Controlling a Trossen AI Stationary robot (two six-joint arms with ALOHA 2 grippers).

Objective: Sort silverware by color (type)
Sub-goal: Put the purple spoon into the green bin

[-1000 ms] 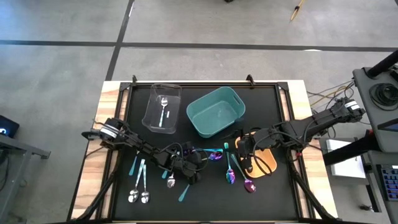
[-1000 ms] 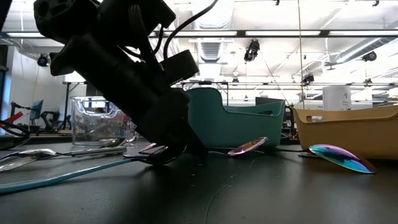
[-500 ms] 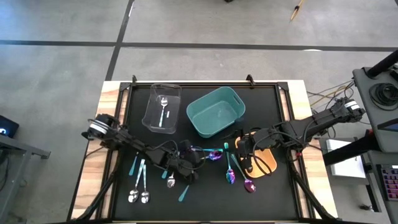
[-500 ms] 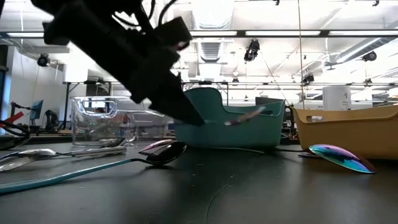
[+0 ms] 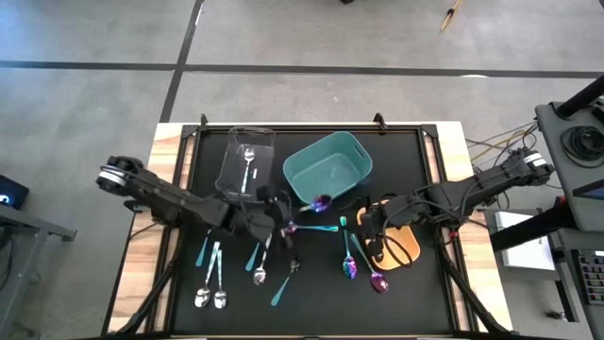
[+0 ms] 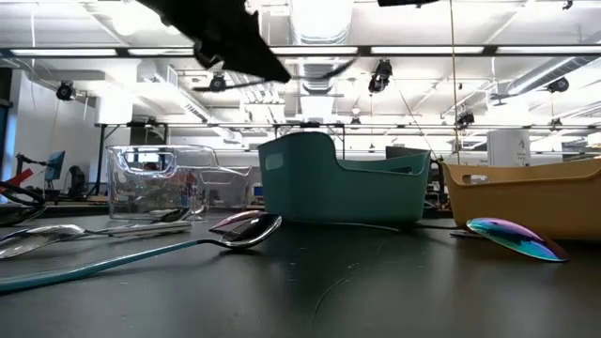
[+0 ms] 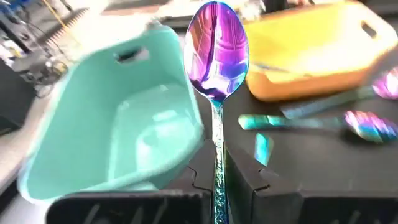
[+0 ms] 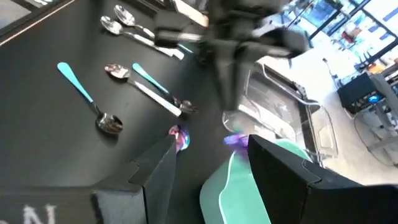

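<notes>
While the left pincer (image 5: 288,227) hangs above the middle of the black counter (image 5: 415,283), it is clenched on the handle of an iridescent purple spoon (image 7: 216,56), whose bowl points up toward the teal bin (image 5: 328,169) and sits lifted clear of the surface. Nearest the front edge, two silver spoons (image 5: 210,298) lie side by side at the left, with a teal-handled spoon (image 5: 280,294) and another silver spoon (image 5: 260,272) just beside them. Toward the right, two iridescent spoons (image 5: 363,269) rest in front of the orange bin (image 5: 408,247), near the right pincer (image 5: 366,223), which waits with its fingers spread wide and nothing between them, high above that bin. A teal-handled utensil (image 5: 321,228) lies between the two pincers. Farther back, the clear bin (image 5: 247,165) holds one silver spoon (image 5: 248,166), and the teal bin stands just beside it.
</notes>
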